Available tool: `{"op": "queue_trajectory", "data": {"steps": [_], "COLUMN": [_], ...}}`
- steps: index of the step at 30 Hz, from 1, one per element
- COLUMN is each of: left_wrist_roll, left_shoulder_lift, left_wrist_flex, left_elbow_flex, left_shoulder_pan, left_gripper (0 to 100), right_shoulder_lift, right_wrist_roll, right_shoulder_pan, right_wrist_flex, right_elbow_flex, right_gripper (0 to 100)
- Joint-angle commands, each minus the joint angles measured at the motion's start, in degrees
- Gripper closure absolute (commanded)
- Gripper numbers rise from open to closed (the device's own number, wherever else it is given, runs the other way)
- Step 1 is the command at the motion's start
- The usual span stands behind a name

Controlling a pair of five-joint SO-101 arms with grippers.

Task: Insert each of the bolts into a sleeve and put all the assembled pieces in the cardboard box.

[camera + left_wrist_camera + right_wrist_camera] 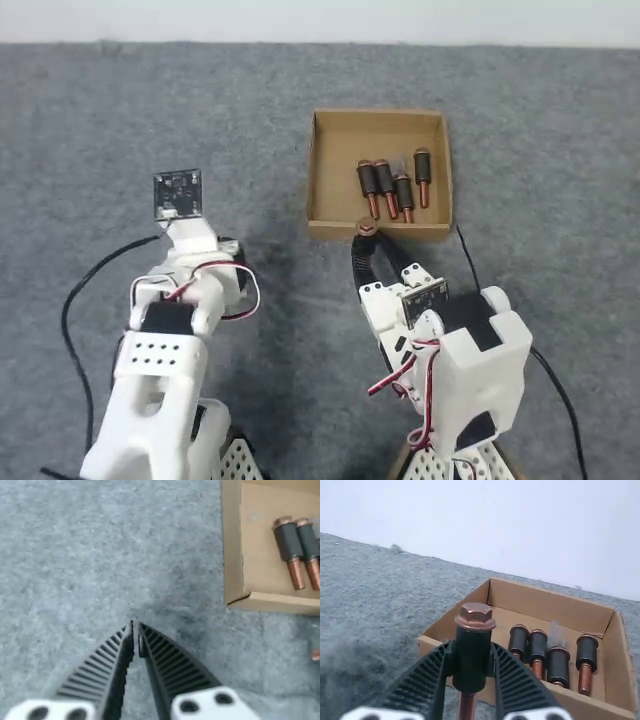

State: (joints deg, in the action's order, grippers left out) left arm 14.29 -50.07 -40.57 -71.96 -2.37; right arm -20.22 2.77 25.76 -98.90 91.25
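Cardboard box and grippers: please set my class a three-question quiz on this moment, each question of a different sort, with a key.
1. How many assembled pieces lie in the cardboard box?
2. True or false: the left gripper holds a bolt.
3. The right gripper grips its sleeved bolt by: A the head; B the sleeve; C the thread.
Key: 1 four; 2 false, it is shut on nothing; 3 B.

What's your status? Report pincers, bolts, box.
Left pincer shut, empty, over carpet. Right pincer shut on sleeved bolt, at cardboard box near wall. Four assembled pieces inside.
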Motion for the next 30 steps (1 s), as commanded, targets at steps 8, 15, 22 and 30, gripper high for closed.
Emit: {"op": "queue_trajectory", "data": {"steps": [8,15,22,30], "left_wrist_roll": [-0.2,-0.2,-0.3,-0.3], "left_shoulder_lift": [-17.9,-24.3,-34.7,-50.5], "left_wrist_flex": [-3.0,-3.0,-2.9,-6.6], "left_elbow_flex": [-0.6,-4.6,-10.5,-16.7], "left_shoulder_pan": [-1.2,-1.4,-1.4,-1.4], "left_gripper": [98,98,98,98], "right_shoulder_lift": [3.5,3.5,3.5,3.5], "right_wrist_roll": [1.3,1.3,1.3,1.3], "right_shoulder_pan": [-1.0,-1.0,-1.0,-1.0], "right_wrist_flex": [-0.5,-0.5,-0.5,-0.5], "right_elbow_flex": [-0.3,-0.3,-0.3,-0.3], "right_gripper": [99.2,99.2,99.2,99.2]}}
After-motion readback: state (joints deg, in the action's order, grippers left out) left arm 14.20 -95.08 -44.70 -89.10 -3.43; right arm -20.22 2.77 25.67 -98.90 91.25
